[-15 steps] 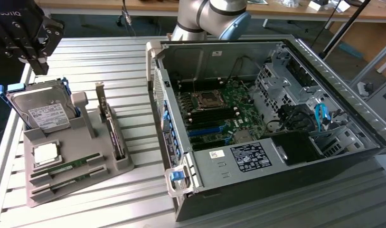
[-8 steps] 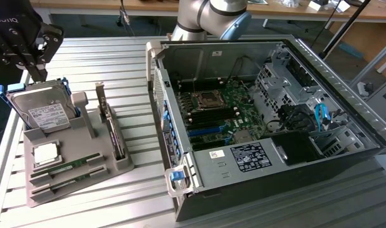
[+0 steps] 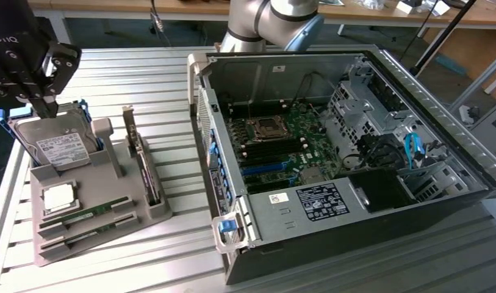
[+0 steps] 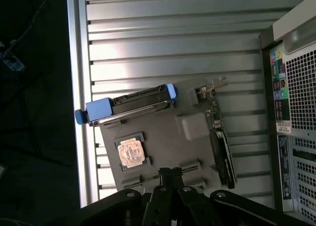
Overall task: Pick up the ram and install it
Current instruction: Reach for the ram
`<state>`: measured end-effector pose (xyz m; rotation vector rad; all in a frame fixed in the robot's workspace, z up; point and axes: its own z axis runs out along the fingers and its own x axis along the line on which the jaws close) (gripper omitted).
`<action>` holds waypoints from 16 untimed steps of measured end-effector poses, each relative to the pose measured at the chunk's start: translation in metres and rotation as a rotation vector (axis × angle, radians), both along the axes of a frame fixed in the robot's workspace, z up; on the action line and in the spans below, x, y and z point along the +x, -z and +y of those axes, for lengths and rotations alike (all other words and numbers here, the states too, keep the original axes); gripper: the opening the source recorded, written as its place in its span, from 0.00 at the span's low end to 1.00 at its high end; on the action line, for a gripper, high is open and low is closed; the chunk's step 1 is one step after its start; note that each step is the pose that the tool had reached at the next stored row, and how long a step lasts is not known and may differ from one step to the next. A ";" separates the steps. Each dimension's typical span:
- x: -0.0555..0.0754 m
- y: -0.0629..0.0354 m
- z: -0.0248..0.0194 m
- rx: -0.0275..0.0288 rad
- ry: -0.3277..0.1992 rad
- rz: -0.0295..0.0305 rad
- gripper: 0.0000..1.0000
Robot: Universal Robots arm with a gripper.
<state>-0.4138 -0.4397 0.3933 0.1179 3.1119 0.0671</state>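
Two ram sticks, long green boards, lie in slots at the near end of a grey holder (image 3: 101, 183): one ram (image 3: 85, 215) and a second ram (image 3: 79, 235) in front of it. My gripper (image 3: 46, 110) hangs in the air above the holder, in the exterior view's upper left, over the hard drive (image 3: 57, 146). Its fingers are shut with nothing between them. In the wrist view the shut gripper (image 4: 170, 172) points down at the holder's (image 4: 163, 132) ram end, and its fingers cover most of the slots.
The holder also carries a silver processor chip (image 3: 59, 198) and a card with a metal bracket (image 3: 142, 165). The open computer case (image 3: 427, 91) lies at the exterior view's right, motherboard (image 3: 284, 143) exposed. The table is ribbed metal (image 3: 150, 79).
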 end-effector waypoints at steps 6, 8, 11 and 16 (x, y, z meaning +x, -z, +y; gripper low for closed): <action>0.000 0.0000 -0.0164 -0.0037 0.000 -0.0001 0.10; 0.000 0.0000 -0.0238 -0.0052 0.000 0.0000 0.10; 0.000 0.0000 -0.0325 -0.0070 0.000 0.0000 0.10; 0.000 0.0001 -0.0477 -0.0098 0.000 -0.0001 0.10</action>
